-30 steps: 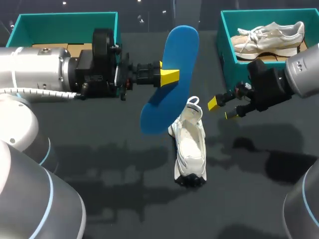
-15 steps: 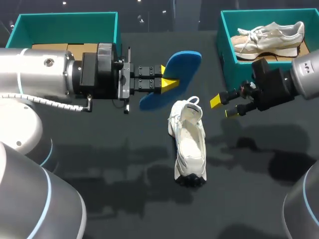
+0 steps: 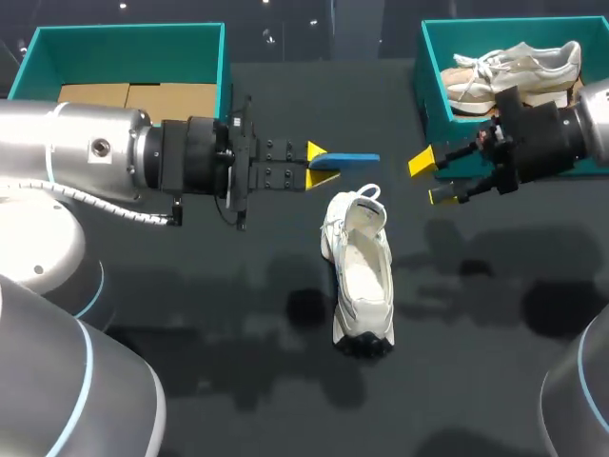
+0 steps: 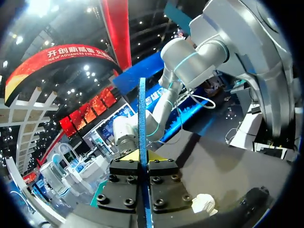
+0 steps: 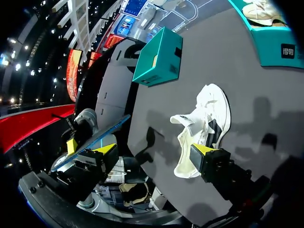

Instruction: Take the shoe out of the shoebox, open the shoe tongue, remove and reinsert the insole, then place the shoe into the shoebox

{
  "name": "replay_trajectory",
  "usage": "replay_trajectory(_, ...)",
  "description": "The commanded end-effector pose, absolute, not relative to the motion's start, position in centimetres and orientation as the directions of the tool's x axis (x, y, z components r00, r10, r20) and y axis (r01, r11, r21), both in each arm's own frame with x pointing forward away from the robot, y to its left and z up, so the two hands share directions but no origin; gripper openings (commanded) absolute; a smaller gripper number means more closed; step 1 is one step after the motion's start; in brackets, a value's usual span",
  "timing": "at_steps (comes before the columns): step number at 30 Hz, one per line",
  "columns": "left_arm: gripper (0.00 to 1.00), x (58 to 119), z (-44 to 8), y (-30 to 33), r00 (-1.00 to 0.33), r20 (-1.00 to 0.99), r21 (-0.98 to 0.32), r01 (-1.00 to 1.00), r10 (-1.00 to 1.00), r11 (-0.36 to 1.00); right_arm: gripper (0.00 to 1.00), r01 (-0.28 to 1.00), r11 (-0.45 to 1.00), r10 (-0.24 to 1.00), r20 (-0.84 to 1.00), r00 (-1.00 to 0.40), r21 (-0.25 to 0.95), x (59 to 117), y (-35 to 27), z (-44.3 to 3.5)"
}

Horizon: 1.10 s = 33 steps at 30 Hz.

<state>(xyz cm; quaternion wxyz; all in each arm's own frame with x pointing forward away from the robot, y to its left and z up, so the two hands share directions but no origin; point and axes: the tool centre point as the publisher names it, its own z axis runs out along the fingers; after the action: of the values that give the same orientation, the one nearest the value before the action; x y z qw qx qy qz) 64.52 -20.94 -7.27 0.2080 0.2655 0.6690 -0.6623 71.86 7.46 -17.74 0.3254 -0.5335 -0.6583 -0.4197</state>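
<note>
My left gripper (image 3: 318,162) is shut on a blue insole (image 3: 348,159), held upright and seen edge-on above the table, just beyond the shoe's far end. In the left wrist view the insole (image 4: 142,111) stands as a thin blue strip pinched between the fingers of that gripper (image 4: 142,156). A white shoe (image 3: 361,271) lies on the table with its opening facing up. My right gripper (image 3: 431,179) hangs open and holds nothing, right of the shoe's far end and by the right shoebox (image 3: 430,107). In the right wrist view the shoe (image 5: 203,127) lies ahead of that open gripper (image 5: 154,152).
The right teal shoebox holds a beige shoe (image 3: 516,69). A second teal shoebox (image 3: 124,43) with cardboard inside stands at the back left. Dark tabletop stretches around and in front of the white shoe.
The left wrist has turned, bringing the insole from a flatter, face-on tilt to upright and edge-on. The right gripper has risen a little, still open.
</note>
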Motion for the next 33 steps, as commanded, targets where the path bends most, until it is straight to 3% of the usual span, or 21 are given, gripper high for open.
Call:
replay_trajectory(1,0.00,65.6,-7.7,-21.6,-0.581,-0.806,-0.591,0.796,0.110,-0.127,1.00,0.975,0.113,0.413,0.883,-0.223,0.193,72.8,7.3,-17.7)
replay_trajectory(10,0.00,65.6,-7.7,-21.6,-0.581,-0.806,-0.591,0.796,0.110,-0.127,1.00,0.975,0.113,0.413,0.883,-0.223,0.193,72.8,7.3,-17.7)
replay_trajectory(20,0.00,67.0,-11.6,-22.9,-0.194,-0.981,-0.195,0.973,0.024,-0.121,1.00,0.986,0.095,0.238,0.958,-0.159,0.140,73.2,8.5,-16.1)
replay_trajectory(28,0.00,67.6,-13.0,-23.6,-0.051,-0.999,-0.050,0.996,-0.005,-0.067,1.00,0.988,0.107,0.122,0.985,-0.120,0.107,73.2,10.0,-15.0)
replay_trajectory(33,0.00,68.0,-13.1,-23.7,-0.047,-0.999,-0.047,0.998,0.007,-0.042,1.00,0.993,0.103,0.115,0.991,-0.069,0.057,73.1,10.3,-14.9)
